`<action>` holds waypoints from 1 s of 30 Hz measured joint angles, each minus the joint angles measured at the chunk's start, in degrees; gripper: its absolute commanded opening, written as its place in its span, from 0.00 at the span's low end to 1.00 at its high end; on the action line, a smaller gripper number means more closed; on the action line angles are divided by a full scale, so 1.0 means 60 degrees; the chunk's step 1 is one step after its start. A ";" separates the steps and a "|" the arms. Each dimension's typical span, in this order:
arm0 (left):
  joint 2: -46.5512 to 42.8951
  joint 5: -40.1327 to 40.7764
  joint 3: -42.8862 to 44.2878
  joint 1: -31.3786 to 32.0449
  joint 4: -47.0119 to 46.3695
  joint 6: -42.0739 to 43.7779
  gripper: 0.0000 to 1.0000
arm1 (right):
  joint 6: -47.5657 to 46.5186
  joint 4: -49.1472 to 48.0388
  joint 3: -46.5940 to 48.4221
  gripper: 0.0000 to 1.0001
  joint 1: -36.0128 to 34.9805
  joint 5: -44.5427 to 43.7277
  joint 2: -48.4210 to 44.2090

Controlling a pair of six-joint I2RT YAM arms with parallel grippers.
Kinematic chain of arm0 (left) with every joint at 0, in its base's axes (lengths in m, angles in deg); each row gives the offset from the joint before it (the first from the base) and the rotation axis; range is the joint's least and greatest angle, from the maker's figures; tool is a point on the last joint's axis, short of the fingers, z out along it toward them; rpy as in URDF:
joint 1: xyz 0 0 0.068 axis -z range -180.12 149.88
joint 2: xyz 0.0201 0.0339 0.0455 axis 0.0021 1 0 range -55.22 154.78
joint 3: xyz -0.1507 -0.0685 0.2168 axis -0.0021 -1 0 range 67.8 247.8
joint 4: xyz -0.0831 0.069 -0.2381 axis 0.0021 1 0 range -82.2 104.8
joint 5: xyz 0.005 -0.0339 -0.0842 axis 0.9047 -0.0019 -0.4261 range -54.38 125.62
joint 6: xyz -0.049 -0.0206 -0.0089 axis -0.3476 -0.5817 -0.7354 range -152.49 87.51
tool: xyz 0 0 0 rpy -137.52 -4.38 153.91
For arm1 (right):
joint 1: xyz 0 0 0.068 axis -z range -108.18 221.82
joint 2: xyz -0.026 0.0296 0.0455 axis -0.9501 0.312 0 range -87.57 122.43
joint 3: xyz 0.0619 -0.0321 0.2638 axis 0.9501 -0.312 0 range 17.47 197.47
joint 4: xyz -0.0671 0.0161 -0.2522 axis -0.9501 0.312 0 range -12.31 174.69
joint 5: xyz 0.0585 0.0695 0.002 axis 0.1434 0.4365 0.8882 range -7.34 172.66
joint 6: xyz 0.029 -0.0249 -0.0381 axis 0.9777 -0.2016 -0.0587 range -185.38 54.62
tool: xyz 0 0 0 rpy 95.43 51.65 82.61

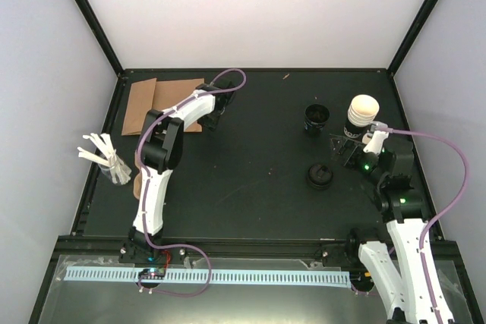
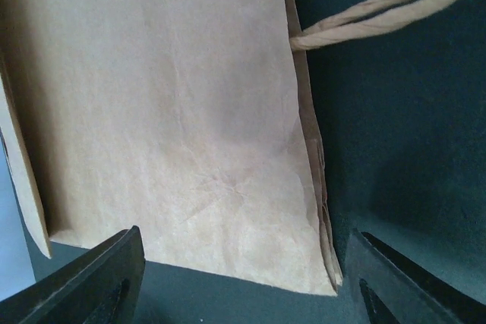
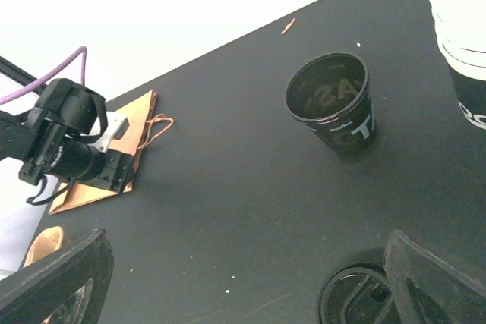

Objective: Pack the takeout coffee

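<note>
Left gripper, fingers spread and holding nothing, hangs over the near edge of a flat brown paper bag. Well off to its right stand an upright black paper cup with dark inside, a round black lid and a nested stack of cream-lined black cups. Right gripper, wide apart and empty, has these just ahead. The takeout coffee can't be picked out as a lone cup. It is probably among those, so the right arm is nearer.
</note>
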 measured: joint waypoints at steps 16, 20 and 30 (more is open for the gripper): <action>0.0794 0.1005 0.0539 -0.0058 -0.0127 0.0084 0.36 | 0.0000 -0.0029 -0.0004 1.00 0.0000 0.0208 -0.0372; 0.0794 0.1009 0.0539 -0.0120 -0.0098 -0.0058 0.07 | 0.0004 -0.0033 -0.0004 1.00 0.0000 0.0226 -0.0372; 0.0783 0.1024 0.0539 -0.0186 -0.0015 -0.0178 0.04 | 0.0026 -0.0062 -0.0007 1.00 0.0000 0.0248 -0.0350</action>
